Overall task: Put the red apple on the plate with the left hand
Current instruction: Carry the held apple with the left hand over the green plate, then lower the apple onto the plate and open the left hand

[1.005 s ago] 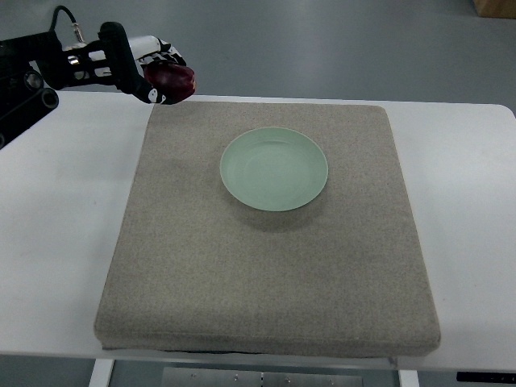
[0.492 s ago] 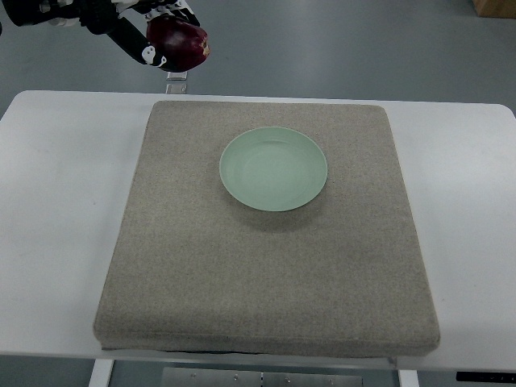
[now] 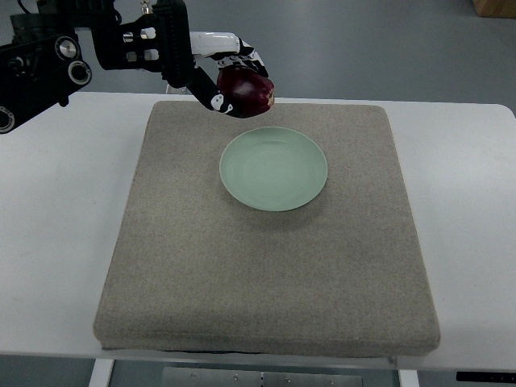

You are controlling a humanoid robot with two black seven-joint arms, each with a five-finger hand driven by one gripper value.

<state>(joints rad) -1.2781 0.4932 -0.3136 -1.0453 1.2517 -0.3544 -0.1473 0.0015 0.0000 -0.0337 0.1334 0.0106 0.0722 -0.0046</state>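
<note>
Up at ten o'clock, the black left arm (image 3: 72,60) reaches in from the picture's left edge, its joints and screw heads showing but no lettering that can be read. At its end the left hand (image 3: 216,74) has its white and black fingers (image 3: 234,48) curled around the red apple (image 3: 245,91), gripping it from behind and below. The apple, dark red with a paler patch on its right side, hangs in the air above the far edge of the grey mat (image 3: 266,266), just beyond the eleven o'clock rim of the plate (image 3: 274,169) and not touching it. The pale green plate lies flat on the mat, a little toward twelve o'clock from the mat's middle, bearing no mark or writing. The mat rests on the white table (image 3: 48,234).
</note>
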